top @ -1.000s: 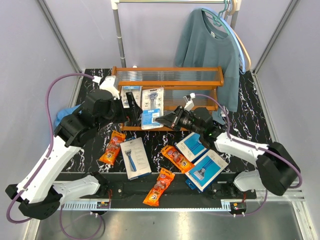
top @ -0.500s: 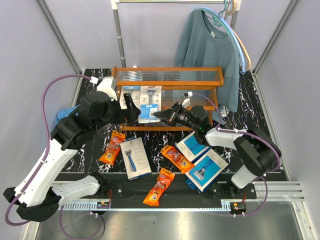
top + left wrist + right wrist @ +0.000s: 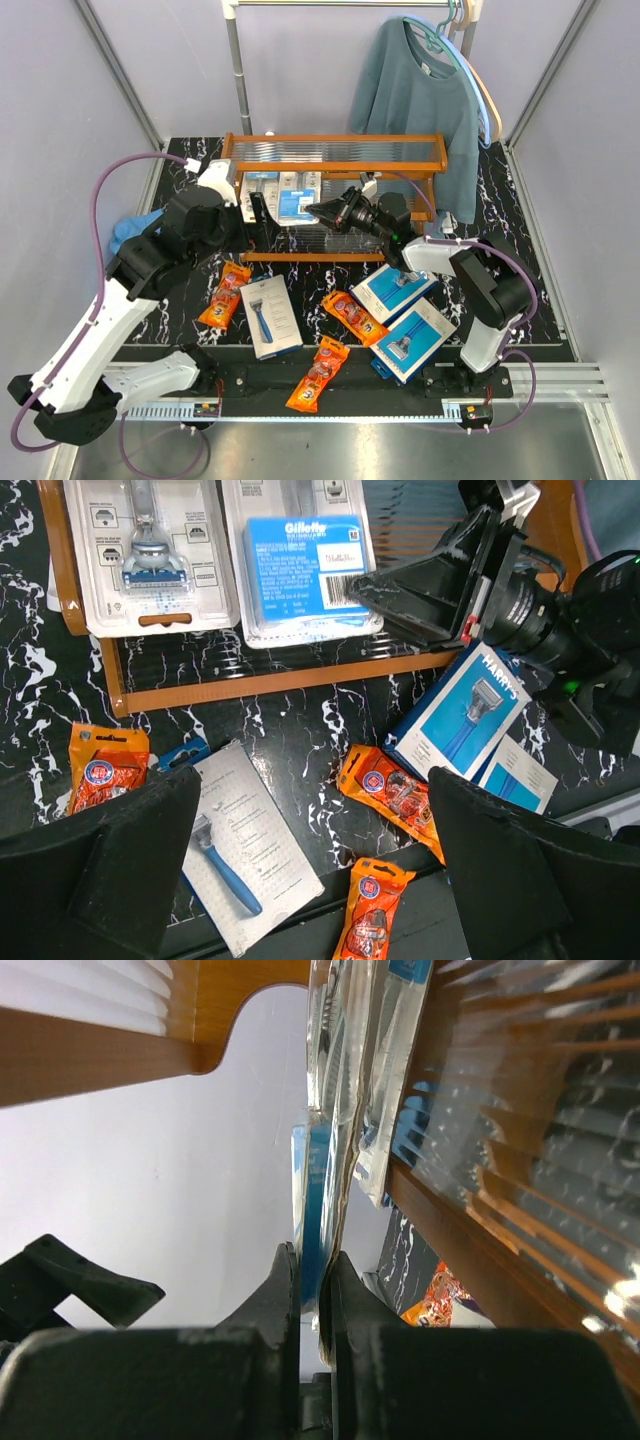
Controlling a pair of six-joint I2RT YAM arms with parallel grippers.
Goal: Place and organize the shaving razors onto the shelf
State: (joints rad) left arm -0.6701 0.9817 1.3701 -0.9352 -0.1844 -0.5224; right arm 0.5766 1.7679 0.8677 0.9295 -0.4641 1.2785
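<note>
The wooden wire shelf point(image 3: 335, 165) stands at the back centre. A grey-blue blister card point(image 3: 262, 190) lies on it. My right gripper point(image 3: 318, 210) is shut on the edge of a second blister card point(image 3: 297, 197), holding it on the shelf beside the first; the wrist view shows the card point(image 3: 320, 1160) pinched between the jaws point(image 3: 312, 1260). My left gripper point(image 3: 258, 215) is open and empty at the shelf's front left point(image 3: 315, 775). Three orange bags point(image 3: 226, 293), point(image 3: 353, 315), point(image 3: 318, 373), a grey box point(image 3: 270, 316) and two blue boxes point(image 3: 397, 290), point(image 3: 413, 338) lie on the table.
A metal clothes rail with a teal sweater point(image 3: 415, 100) stands behind the shelf at the right. A blue cloth point(image 3: 135, 228) lies at the left under my left arm. The black marbled table point(image 3: 510, 230) ends at grey walls.
My right gripper has carried the blister card from the shelf's front edge up and back onto the shelf, next to the other card. My left gripper has shifted slightly.
</note>
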